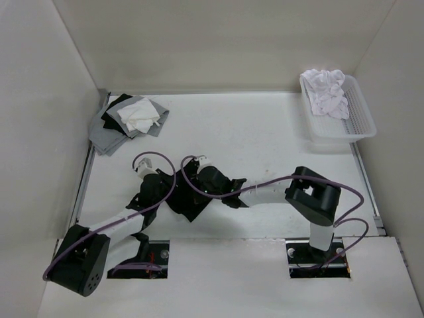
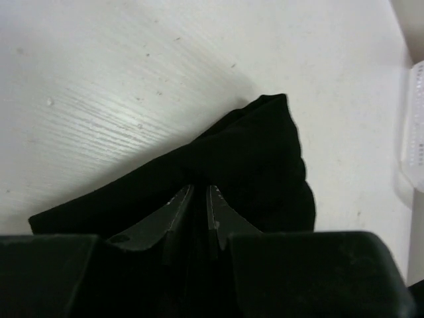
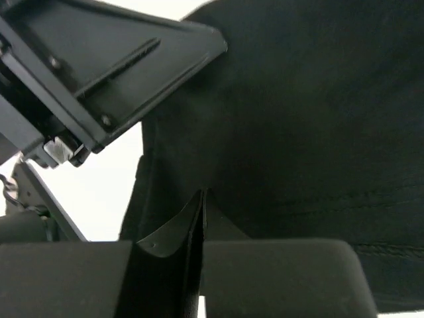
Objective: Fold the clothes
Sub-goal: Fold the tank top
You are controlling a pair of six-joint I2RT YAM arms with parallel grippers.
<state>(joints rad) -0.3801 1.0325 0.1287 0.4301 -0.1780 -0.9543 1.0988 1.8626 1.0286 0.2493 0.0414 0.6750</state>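
Black tank top (image 1: 191,204) is shown bunched on the white desk (image 1: 265,132), left of centre and toward the near edge, between the two arms. In the overhead view its long axis is seen to run roughly left to right, with one corner directed at the near edge; neck and armholes cannot be made out. In the left wrist view a folded corner is directed away from the fingers.

The left end effector (image 2: 199,199) is nearly closed, and a fold of the tank top is pinched in the narrow gap between its fingers (image 2: 173,215). The right end effector (image 3: 202,202) is fully closed, its tips set against the fabric just above a stitched hem; whether any cloth is caught between them cannot be told. The two end effectors are placed just beside each other over the garment.

Bare desk is left to the far side and to the right of the garment. A stack of cloths (image 1: 126,122) is placed at the far left corner, and a basket (image 1: 361,126) of white garments (image 1: 324,93) at the far right, both well apart from the tank top. The desk is enclosed by pale walls on three sides.
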